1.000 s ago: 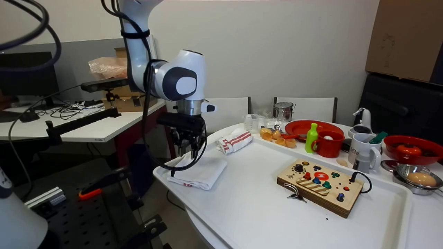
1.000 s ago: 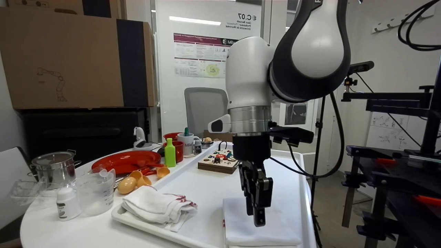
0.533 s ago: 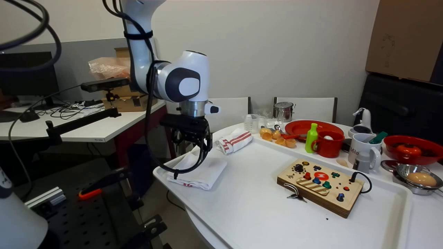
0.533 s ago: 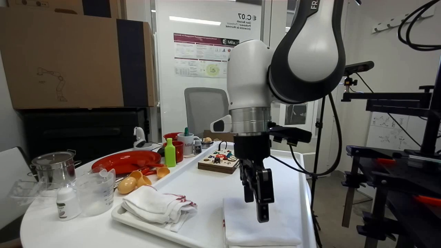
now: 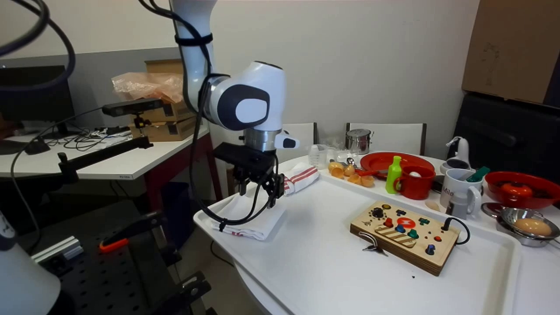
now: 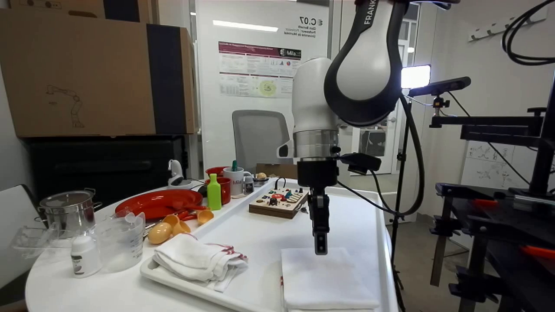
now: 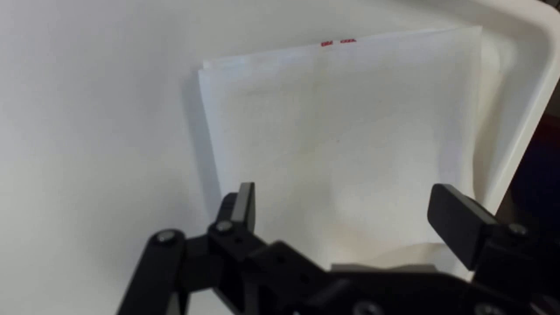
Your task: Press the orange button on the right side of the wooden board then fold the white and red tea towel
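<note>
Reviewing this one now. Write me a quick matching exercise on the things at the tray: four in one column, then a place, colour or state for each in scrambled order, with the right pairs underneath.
Things
1. tool
2. wooden board
3. flat-folded towel
4. bottle

Descriptions
A. bright green, standing beside a red mug
B. white, lying near a corner of the tray, red showing at one edge
C. open, holding nothing
D. has a black cable plugged in

Right pairs
1-C
2-D
3-B
4-A
</note>
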